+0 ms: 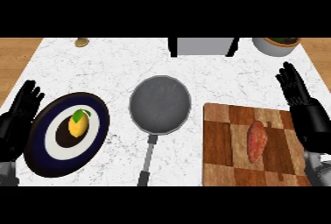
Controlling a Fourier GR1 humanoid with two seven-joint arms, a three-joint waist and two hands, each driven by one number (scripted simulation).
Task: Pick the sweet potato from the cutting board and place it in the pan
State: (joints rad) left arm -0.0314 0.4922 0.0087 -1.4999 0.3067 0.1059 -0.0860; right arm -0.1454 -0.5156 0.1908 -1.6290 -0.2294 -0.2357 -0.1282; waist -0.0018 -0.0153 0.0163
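A reddish sweet potato (257,141) lies lengthwise on the wooden cutting board (220,148) at the right of the counter. Left of the board sits a grey pan (160,104), its handle (147,162) pointing toward me, with nothing in it. My right hand (304,113) stands open, fingers up, just right of the board's far corner, apart from the sweet potato. At the left edge of the view my left hand (18,120) rests open beside a dark plate.
A dark blue and white plate (48,144) holding a lemon (78,124) sits at the left. At the back are a grey box (203,46), a grey bowl (276,46) at the right corner, and a small brown object (81,42). Wooden floor shows past both counter sides.
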